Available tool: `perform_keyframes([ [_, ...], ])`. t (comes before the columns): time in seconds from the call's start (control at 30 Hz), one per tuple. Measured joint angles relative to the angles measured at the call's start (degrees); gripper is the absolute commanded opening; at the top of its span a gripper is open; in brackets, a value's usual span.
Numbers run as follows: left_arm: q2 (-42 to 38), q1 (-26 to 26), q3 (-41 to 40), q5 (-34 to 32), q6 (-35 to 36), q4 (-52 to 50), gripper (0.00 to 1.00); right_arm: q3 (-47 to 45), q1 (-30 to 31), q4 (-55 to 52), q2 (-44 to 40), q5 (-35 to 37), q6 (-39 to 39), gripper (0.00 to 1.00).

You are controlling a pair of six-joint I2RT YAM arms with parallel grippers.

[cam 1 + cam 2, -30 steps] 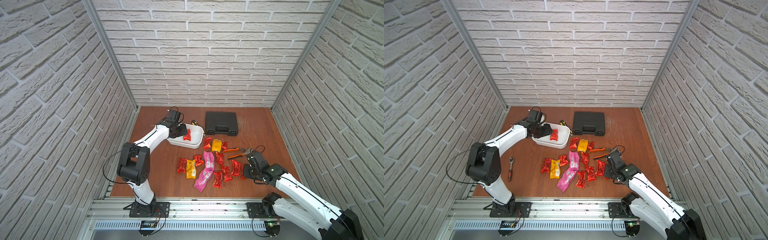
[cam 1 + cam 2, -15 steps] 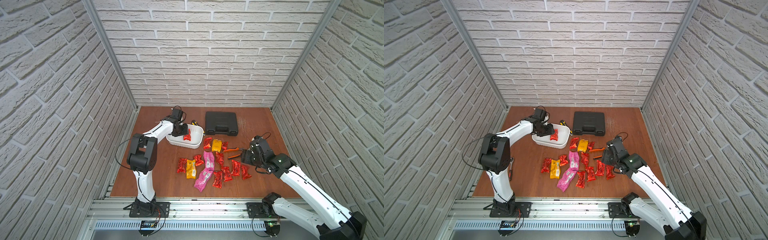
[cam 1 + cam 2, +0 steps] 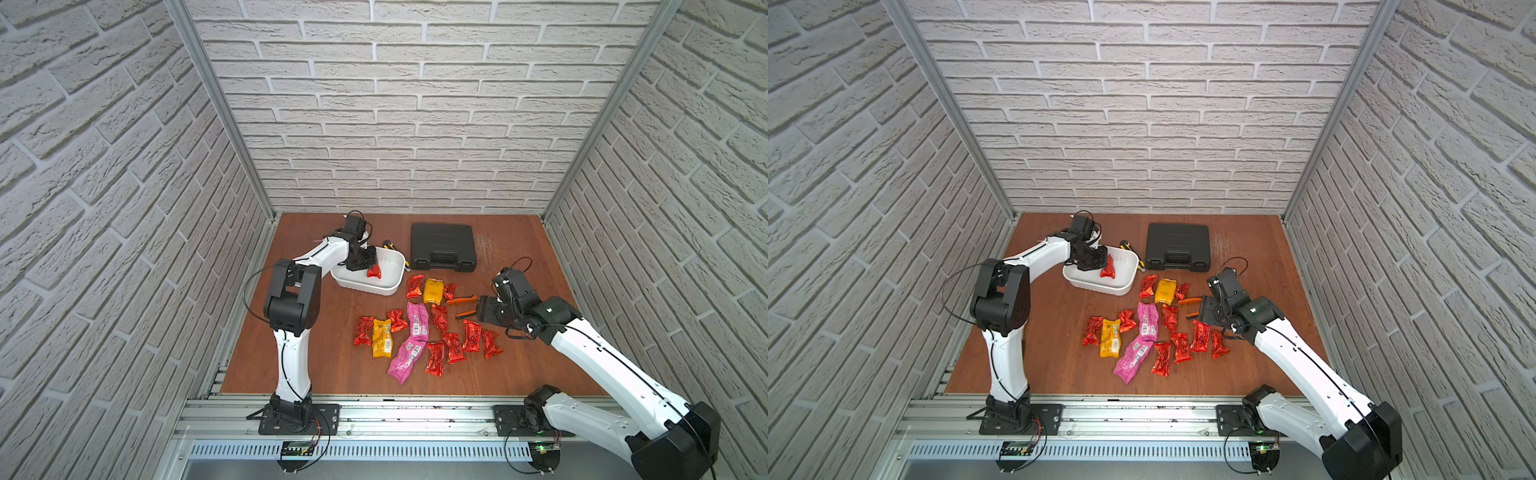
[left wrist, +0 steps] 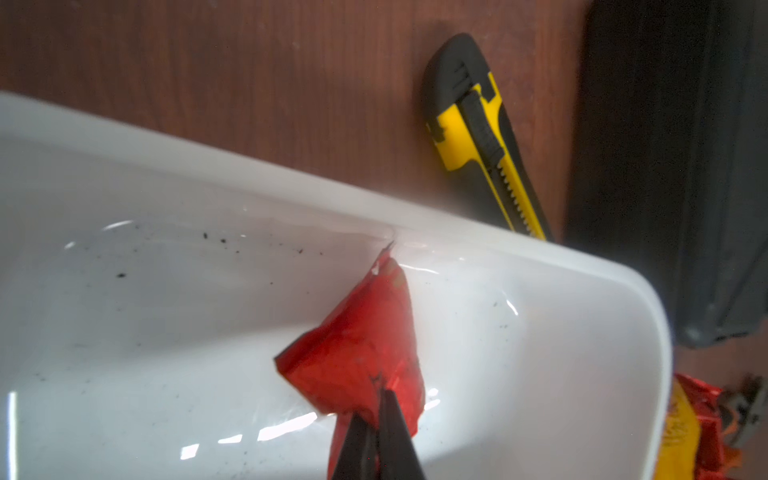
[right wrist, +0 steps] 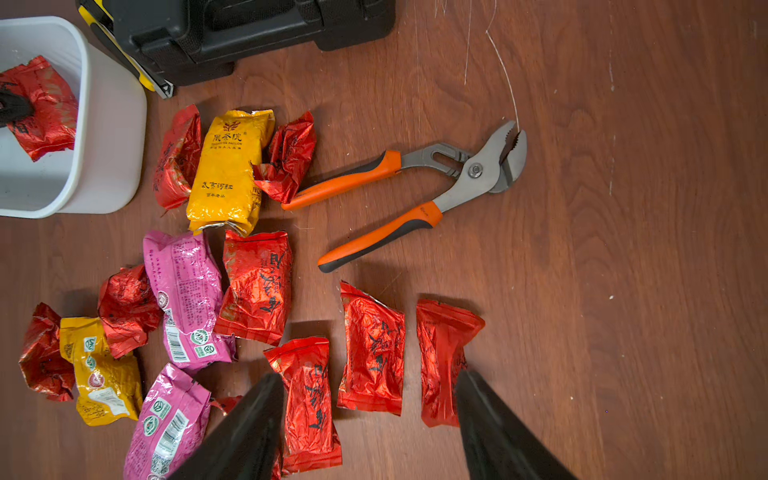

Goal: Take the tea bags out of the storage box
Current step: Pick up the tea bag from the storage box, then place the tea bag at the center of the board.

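In both top views the white-and-black left arm (image 3: 324, 251) (image 3: 1044, 253) is reached into the white plastic rectangular storage box (image 3: 374, 287) (image 3: 1121, 291). Its elbow block is carried higher and closer to the box than a second ago. The left jaws, spread then, are now pressed together on one crinkly red foil tea bag (image 3: 373, 271) inside the box. The right arm (image 3: 602, 357) has been raised and drawn back from the near row of sachets toward the orange-handled pliers (image 3: 465, 298). The right jaws are spread and hold nothing. Thirteen tea bags (image 3: 417, 319) are counted on the brown wooden bench (image 3: 332, 365) beside the box: nine red, two yellow, two pink. One black hard case (image 3: 442, 247) lies behind them.

In the left wrist view the held sachet (image 4: 357, 353) is pinched around its middle. One yellow-and-black utility knife (image 4: 482, 137) lies just outside the box's rim (image 4: 498, 245).

In the right wrist view the right jaws are held apart above three red sachets. One pair of pliers (image 5: 476, 170) lies with its handles parted.
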Motion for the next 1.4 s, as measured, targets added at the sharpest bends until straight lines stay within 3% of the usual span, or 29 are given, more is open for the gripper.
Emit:
perform_keyframes([
  [0.2,-4.9,0.0,-1.4,-0.3,1.0,-1.2,0.00,0.1,0.0,0.0,0.1,-0.4,0.0,0.71],
  [0.43,-29.0,-3.1,-12.8,-3.2,0.7,-3.6,0.00,1.0,-0.2,0.6,1.2,-1.7,-0.5,0.71],
  [0.6,-45.4,-11.5,-25.0,-6.4,-3.6,-7.5,0.00,1.4,-0.2,1.4,2.8,-3.5,-1.6,0.71],
  [0.83,-63.0,-26.8,-43.9,-13.1,-18.3,-14.9,0.00,1.8,-0.2,1.4,3.3,-6.0,-3.5,0.71],
  [0.97,-68.3,-29.3,-51.5,-14.4,-24.2,-14.8,0.00,1.8,-0.2,1.4,3.2,-7.0,-4.1,0.71],
  [1.2,-65.5,-29.6,-57.2,-11.2,-26.5,-9.1,0.00,1.8,-0.2,1.2,2.2,-8.0,-4.3,0.71],
  [1.23,-64.7,-29.6,-57.3,-10.8,-26.5,-8.3,0.02,1.8,-0.2,1.1,1.9,-8.0,-4.3,0.71],
  [1.4,-59.4,-29.7,-56.3,-10.4,-26.5,-7.3,0.51,1.7,-0.2,1.0,1.1,-8.0,-4.3,0.71],
])
